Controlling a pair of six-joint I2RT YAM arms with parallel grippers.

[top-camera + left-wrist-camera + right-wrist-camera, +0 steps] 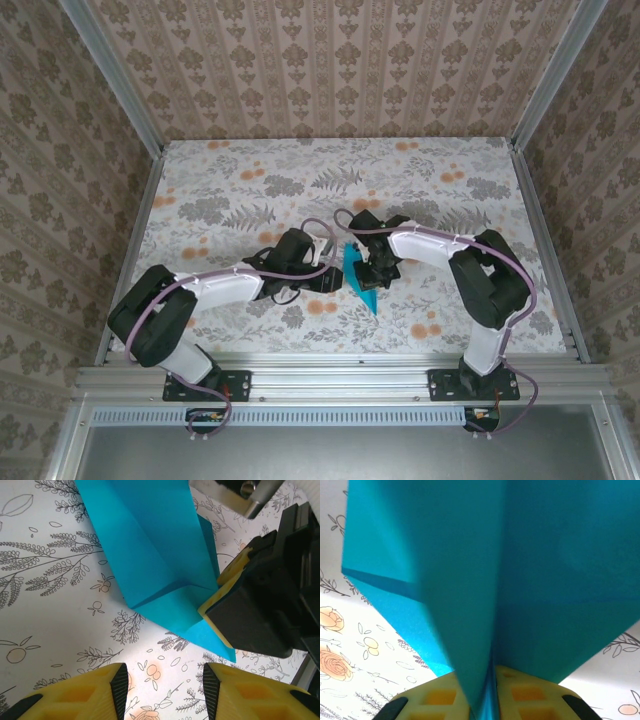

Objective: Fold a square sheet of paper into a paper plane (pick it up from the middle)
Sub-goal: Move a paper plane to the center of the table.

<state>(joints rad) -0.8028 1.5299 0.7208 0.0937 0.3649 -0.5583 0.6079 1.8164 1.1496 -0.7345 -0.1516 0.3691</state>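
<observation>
**Item:** paper plane (361,280), thin plain teal-blue paper, folded.

**Orientation:** seen from above as a narrow dart. Long axis running from the far side of the worktop (250,190) to the near side, leaning slightly right toward the near end. Sharp tip aimed at the near edge, wider end toward the far side.

**Location:** directly between the left gripper (335,277) and the right gripper (377,268). Just right of the former, in the grasp of the latter.

**Appearance:** several overlapping layers with straight diagonal creases. One layer edge marked by a darker shadow line. One narrow point lying flat on the floral worktop.

**Left gripper:** jaws standing apart, yellow fingers (90,692) either side of bare worktop. Paper just ahead of the fingertips, not between them and not touching.

**Right gripper:** closed on a fold of the paper plane, yellow pads (440,697) pressed to either face.

**Top view:** outline of the dart, partly hidden under the right gripper, both arms converging on it from left and right.

**Left wrist view:** crease pattern and layering in detail. Black body and yellow pads of the right gripper clamped on the paper's edge, ahead and to the right of the left gripper's fingers.

**Right wrist view:** very close and partly blurred. Centre ridge running straight away from between the fingers, two teal faces sloping off left and right, floral worktop at the lower corners.
</observation>
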